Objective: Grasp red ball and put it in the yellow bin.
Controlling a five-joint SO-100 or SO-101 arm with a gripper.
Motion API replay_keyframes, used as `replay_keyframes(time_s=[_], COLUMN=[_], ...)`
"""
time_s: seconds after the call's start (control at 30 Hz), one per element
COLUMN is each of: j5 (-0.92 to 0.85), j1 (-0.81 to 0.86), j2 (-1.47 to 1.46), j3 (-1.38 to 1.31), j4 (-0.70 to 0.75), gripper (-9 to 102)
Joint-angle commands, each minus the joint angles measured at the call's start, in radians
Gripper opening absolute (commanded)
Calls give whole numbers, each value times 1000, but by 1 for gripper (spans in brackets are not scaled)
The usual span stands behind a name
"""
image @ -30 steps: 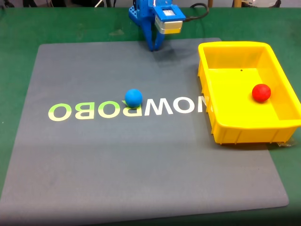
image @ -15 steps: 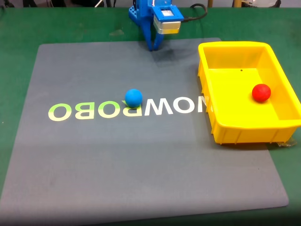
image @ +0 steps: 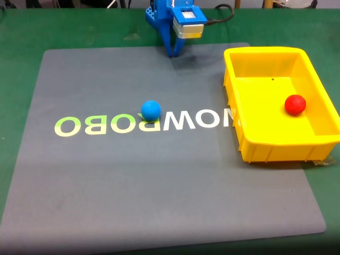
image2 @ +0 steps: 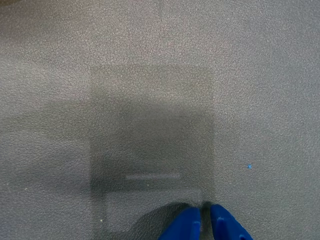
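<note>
Nothing has moved: your gripper (image: pixel 174 52) stays clenched and empty at the mat's (image: pixel 106 186) far edge, while the red ball (image: pixel 295 104) already rests inside the yellow bin (image: pixel 281 151), well off to its right.

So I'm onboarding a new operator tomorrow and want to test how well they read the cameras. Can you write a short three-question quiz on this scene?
1. True or false: the red ball lies inside the yellow bin.
2. Multiple choice: in the fixed view, where does the blue ball sit? A) in the bin B) on the grey mat, by the printed lettering C) on the green table surface, off the mat
3. In a few words: what does the hand hold, and how do its fingers stand in the wrist view?

Key: 1. True. 2. B. 3. Nothing; the blue fingertips are nearly together above bare mat.
</note>
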Motion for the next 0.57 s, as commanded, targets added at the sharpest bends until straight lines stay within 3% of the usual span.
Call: replay_keyframes(time_s=[0.0, 0.53], j5=[0, 2], j1=[20, 26], j2=[0, -2], j3=[31, 31], j4=[21, 20], gripper=[0, 0])
